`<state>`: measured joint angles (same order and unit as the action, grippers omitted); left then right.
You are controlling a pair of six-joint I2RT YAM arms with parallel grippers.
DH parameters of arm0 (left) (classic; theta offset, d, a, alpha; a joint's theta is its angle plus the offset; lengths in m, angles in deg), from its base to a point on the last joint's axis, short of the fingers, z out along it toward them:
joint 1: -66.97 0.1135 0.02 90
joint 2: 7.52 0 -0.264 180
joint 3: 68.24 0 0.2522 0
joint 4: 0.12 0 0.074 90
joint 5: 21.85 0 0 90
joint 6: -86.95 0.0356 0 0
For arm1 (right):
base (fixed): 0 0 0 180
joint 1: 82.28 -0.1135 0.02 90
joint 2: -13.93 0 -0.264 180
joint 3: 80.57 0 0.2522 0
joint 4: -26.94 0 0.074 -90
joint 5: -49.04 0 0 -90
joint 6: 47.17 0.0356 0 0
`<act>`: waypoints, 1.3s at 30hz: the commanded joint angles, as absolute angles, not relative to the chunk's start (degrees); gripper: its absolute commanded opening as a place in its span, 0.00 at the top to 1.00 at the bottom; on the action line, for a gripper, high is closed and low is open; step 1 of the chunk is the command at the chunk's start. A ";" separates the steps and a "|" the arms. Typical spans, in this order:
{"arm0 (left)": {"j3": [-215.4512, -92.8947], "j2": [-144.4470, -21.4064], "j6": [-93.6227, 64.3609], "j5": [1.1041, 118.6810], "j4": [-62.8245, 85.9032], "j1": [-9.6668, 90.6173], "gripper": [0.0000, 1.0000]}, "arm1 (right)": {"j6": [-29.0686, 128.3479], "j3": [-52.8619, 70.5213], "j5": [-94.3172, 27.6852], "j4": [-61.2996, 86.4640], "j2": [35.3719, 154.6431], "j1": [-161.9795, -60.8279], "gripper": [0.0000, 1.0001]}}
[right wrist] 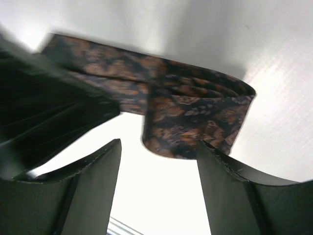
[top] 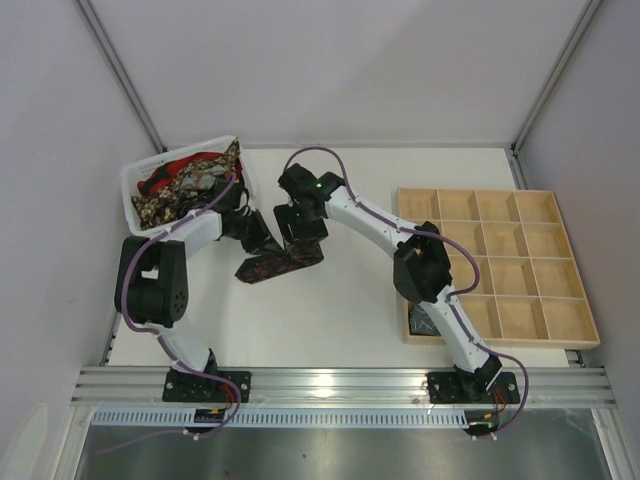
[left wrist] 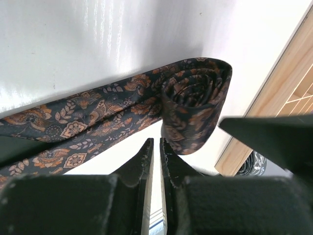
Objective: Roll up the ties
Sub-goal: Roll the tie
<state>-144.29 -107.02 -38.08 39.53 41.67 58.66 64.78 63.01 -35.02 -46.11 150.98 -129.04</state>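
Dark, orange-flowered fabric necktie (top: 280,266) mid white worktop (top: 340,320), one end wound into coil (left wrist: 195,110), tail flat. Right pincer (right wrist: 159,147) spread wide at coil, gripping nothing; left pincer (left wrist: 156,144) almost closed, empty. Risk: slackening and unwinding of unheld coil; toppling under careless regrasp.

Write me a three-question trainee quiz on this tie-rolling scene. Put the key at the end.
1. True or false: the dark paisley tie is fully rolled.
2. The heap of unrolled ties sits in: A) white basket B) drawer C) bucket.
3. Fill in: the right gripper has its jaws ____.
Key: 1 false, one end is coiled and the rest lies flat; 2 A; 3 open.
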 commanded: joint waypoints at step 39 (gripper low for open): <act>-148.54 -112.38 -38.39 30.27 38.25 54.41 0.86 | 75.43 25.13 17.32 -0.27 145.06 -108.38 0.19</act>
